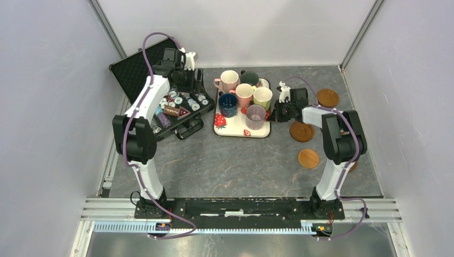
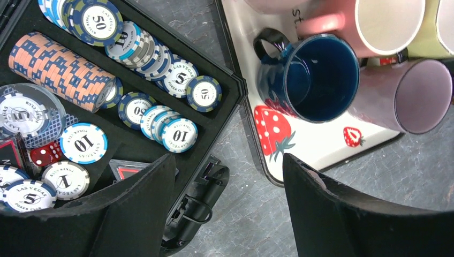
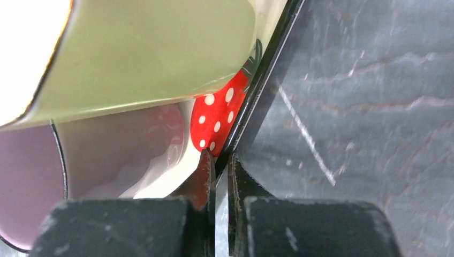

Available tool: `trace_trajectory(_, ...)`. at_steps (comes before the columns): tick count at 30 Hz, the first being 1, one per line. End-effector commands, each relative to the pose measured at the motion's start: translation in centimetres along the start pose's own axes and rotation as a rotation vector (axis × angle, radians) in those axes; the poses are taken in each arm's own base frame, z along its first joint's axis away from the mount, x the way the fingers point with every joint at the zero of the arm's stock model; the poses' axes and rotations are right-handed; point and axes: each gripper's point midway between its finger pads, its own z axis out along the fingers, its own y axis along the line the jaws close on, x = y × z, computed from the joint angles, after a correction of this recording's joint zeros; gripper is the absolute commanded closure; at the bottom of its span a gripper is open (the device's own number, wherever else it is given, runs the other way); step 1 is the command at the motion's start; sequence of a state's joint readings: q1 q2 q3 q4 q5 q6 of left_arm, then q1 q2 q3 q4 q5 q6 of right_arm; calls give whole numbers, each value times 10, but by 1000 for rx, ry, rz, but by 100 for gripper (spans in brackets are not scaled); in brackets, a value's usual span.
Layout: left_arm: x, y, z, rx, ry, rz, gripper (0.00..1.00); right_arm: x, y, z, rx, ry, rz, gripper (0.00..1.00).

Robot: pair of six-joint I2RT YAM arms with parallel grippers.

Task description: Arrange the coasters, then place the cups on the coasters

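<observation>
Six cups stand on the cream strawberry tray [image 1: 240,133]: two pink [image 1: 229,80] [image 1: 244,94], a dark green one [image 1: 249,78], a yellow-green one [image 1: 262,97], a navy one [image 1: 228,104] and a lilac one [image 1: 256,116]. Several brown coasters [image 1: 327,97] [image 1: 301,131] [image 1: 308,158] lie on the table to the tray's right. My right gripper [image 3: 218,155] is shut on the tray's right rim [image 3: 251,101], beside the yellow-green cup [image 3: 150,53] and the lilac cup [image 3: 107,155]. My left gripper [image 2: 229,160] hangs open over the gap between the chip case and the tray [image 2: 321,150], holding nothing.
An open black case [image 1: 179,110] of poker chips [image 2: 59,69] lies left of the tray, with its lid [image 1: 134,69] against the left wall. Grey walls close in on three sides. The right arm's elbow [image 1: 342,139] stands over the coaster area.
</observation>
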State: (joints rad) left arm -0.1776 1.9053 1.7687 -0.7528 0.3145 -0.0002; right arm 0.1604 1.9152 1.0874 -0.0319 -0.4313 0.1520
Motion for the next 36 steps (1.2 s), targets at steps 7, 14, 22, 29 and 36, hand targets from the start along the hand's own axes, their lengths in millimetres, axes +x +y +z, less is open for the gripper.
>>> trace_trajectory(7,-8,1,2,10,-4,-45,20,122,19,-47,-62,286,-76,100)
trace_trajectory(14,-4,1,8,24,13,-58,20,144,33,-64,-119,307,-85,100)
trace_trajectory(22,-2,-3,13,62,36,-22,19,135,49,-80,-191,279,-147,53)
trace_trajectory(29,10,-13,19,184,118,207,18,103,42,-98,-140,214,-278,32)
trace_trajectory(36,4,-19,25,264,126,566,18,50,30,-114,-133,140,-327,25)
